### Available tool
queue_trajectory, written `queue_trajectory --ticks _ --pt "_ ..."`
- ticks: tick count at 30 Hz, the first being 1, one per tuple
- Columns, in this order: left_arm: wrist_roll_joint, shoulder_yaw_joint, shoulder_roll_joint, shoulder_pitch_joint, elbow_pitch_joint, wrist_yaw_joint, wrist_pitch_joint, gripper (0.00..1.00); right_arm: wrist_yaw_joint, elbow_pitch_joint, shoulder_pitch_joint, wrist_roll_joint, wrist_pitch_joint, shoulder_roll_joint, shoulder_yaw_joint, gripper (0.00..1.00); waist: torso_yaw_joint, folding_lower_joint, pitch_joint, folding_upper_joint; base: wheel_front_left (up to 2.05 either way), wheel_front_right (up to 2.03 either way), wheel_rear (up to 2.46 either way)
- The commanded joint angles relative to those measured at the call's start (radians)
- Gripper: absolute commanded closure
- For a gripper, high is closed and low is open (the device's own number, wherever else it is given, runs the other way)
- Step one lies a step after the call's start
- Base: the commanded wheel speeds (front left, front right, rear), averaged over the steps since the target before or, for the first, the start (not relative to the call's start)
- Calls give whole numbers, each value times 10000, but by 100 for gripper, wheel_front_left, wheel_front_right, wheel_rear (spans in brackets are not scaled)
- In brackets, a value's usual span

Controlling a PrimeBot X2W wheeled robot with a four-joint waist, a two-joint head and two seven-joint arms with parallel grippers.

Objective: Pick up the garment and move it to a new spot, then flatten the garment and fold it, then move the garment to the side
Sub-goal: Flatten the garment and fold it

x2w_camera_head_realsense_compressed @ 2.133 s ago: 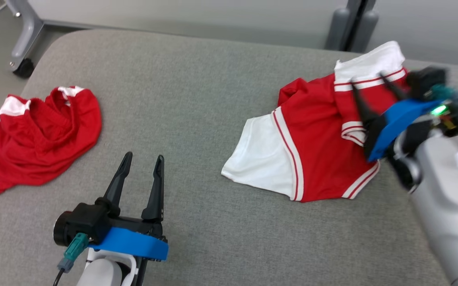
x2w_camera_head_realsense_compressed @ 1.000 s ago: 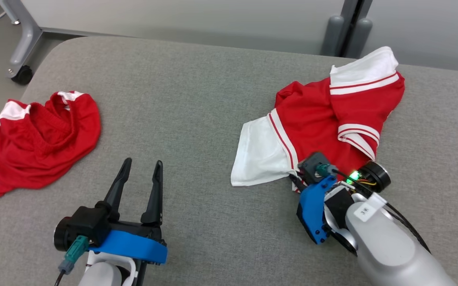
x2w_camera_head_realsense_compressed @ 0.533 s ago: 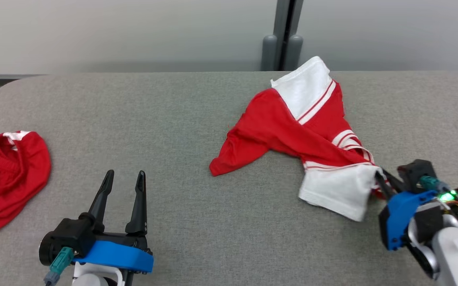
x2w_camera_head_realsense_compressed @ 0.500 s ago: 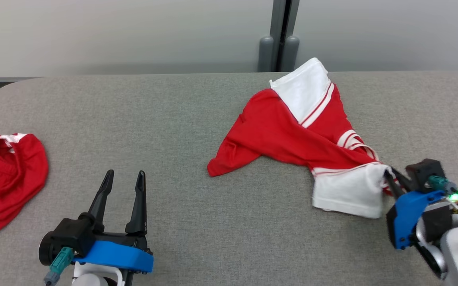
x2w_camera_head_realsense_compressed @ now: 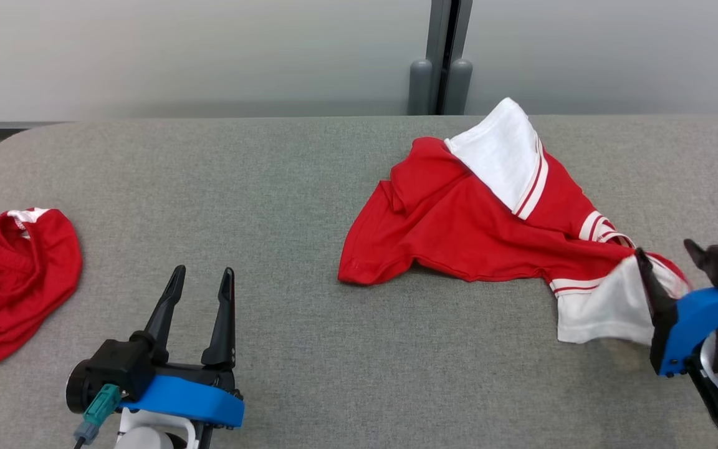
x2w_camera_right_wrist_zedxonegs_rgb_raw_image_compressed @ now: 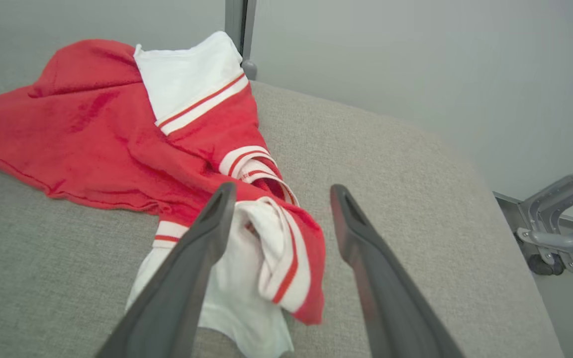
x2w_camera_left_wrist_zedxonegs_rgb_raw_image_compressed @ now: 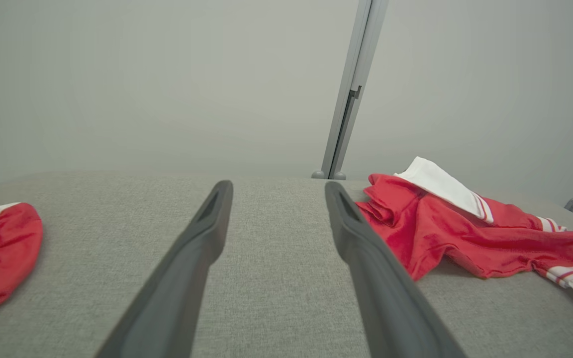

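Note:
The garment (x2w_camera_head_realsense_compressed: pixel 471 224) is a red shirt with white sleeves and striped trim, lying crumpled on the right half of the grey table (x2w_camera_head_realsense_compressed: pixel 272 187). My right gripper (x2w_camera_head_realsense_compressed: pixel 667 255) stands open at the garment's near right end. In the right wrist view the bunched white sleeve (x2w_camera_right_wrist_zedxonegs_rgb_raw_image_compressed: pixel 271 258) lies loose between the spread fingers of my right gripper (x2w_camera_right_wrist_zedxonegs_rgb_raw_image_compressed: pixel 281 191), resting against the left one. My left gripper (x2w_camera_head_realsense_compressed: pixel 203 272) is open over bare table at the lower left, well apart from the garment (x2w_camera_left_wrist_zedxonegs_rgb_raw_image_compressed: pixel 445 228), which lies to the right of its fingers (x2w_camera_left_wrist_zedxonegs_rgb_raw_image_compressed: pixel 277 186).
A second red garment (x2w_camera_head_realsense_compressed: pixel 10 274) lies heaped at the table's left edge. A grey post (x2w_camera_head_realsense_compressed: pixel 440 56) rises behind the table against a pale wall. In the right wrist view a metal frame leg with a caster (x2w_camera_right_wrist_zedxonegs_rgb_raw_image_compressed: pixel 550 238) stands past the table's rounded right end.
My right gripper, shut on the white sleeve, dragged the garment rightward, then opened and let the sleeve drop. The head camera turned right. The left gripper stayed put.

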Motion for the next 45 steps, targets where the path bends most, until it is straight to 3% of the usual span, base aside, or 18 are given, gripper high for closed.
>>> queue_trajectory --ticks 1,7,13,24,35,40,45 --pt "-71 8 44 -32 36 -7 -27 0 -1 -180 282 126 -146 142 -163 0 -16 0 -66 0 0 0 0" --pt "-59 198 12 284 45 -9 -27 0 -1 -1867 1274 628 -1025 1361 -1098 0 -170 0 -410 0 0 0 0" --pt "-38 261 4 467 73 -8 -27 0 -1 -3006 2266 1066 -1914 2125 -1121 0 -291 0 -696 0 0 0 0" --pt "-198 124 -13 408 762 -8 49 0 -1 -2861 2715 1273 -2055 2313 -386 0 -695 0 -1004 0 0 0 0" --pt "-649 -1171 -420 -2331 2896 -5 1887 0 -1 -2546 2037 1413 -2301 2316 351 0 -1354 0 -163 0 0 0 0" --pt "-791 -1384 -645 -3275 4285 278 2525 0 -1 -2162 1716 1617 -2545 2316 887 0 -1796 0 113 0 0 0 0" --pt "-411 -1620 -614 -4012 5562 947 3058 0 -1 -1895 1444 1754 -2733 2315 1269 0 -2214 0 428 0 0 0 0"
